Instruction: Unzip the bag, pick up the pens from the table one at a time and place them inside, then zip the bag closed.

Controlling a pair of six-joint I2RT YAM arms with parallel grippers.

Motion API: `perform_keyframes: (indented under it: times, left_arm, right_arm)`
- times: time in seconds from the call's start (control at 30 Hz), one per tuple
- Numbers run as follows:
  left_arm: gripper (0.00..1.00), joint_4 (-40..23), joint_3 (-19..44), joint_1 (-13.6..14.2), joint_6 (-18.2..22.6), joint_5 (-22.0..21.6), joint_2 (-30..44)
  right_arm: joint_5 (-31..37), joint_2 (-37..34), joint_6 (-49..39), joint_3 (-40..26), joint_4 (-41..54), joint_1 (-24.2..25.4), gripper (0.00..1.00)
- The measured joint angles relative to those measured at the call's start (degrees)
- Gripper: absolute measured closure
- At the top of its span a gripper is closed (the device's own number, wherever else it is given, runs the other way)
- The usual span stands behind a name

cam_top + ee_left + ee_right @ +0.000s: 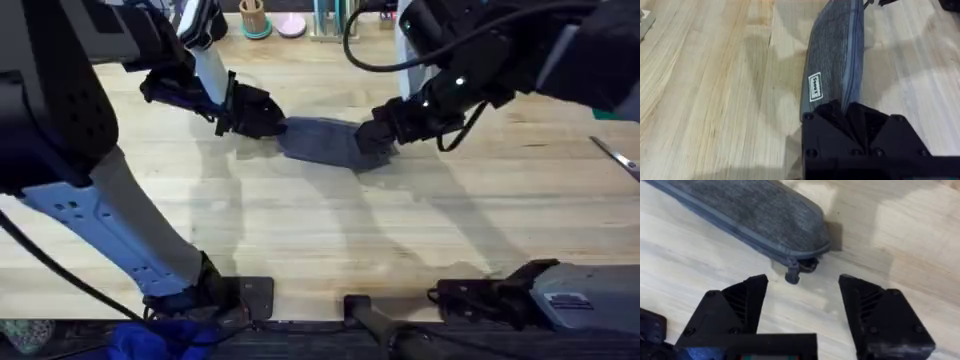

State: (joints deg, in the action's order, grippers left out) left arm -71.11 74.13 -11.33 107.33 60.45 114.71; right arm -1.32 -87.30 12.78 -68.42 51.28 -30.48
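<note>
Held up lengthwise above the table, near the middle: the bag (pixel 325 140), between both arms. Clamping one end of the bag: the left gripper (pixel 849 111), fingers pressed together on the fabric, as seen in the left wrist view beside the small white label (pixel 814 86). Hovering just beside the opposite end: the right gripper (pixel 802 287), fingers spread wide and holding nothing, with the zipper pull (pixel 793 272) sitting between and slightly ahead of the fingertips, not yet touched.

Appearing fully closed along the visible seam: the zipper. Judging from this: anchoring of the bag done, unzipping not yet begun.

Remaining, by that judgement: pinching the pull, drawing it along the seam while bracing the far end, loading each pen in turn, then drawing the pull back to close. Not locating the pens on the visible tabletop; possibly hidden behind the arms. Lying at the table's right edge, well apart from the bag: scissors (pixel 615 155), not part of the job.
</note>
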Motion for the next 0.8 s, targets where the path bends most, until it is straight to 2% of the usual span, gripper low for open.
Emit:
perform_keyframes:
  times: [0.17,0.5,0.8]
  left_arm:
    - [0.960,0.01,0.00,0.00,0.00,0.00,0.00]
    - [0.960,0.00,0.00,0.00,0.00,0.00,0.00]
    - [0.960,0.00,0.00,0.00,0.01,0.00,0.00]
  right_arm:
    - [0.00,-2.11,-0.02,0.02,-1.65,0.00,0.181]
    - [0.00,-2.72,-0.26,0.02,-1.81,0.00,0.429]
    - [-0.01,-2.72,-0.42,0.02,-1.97,0.00,0.557]
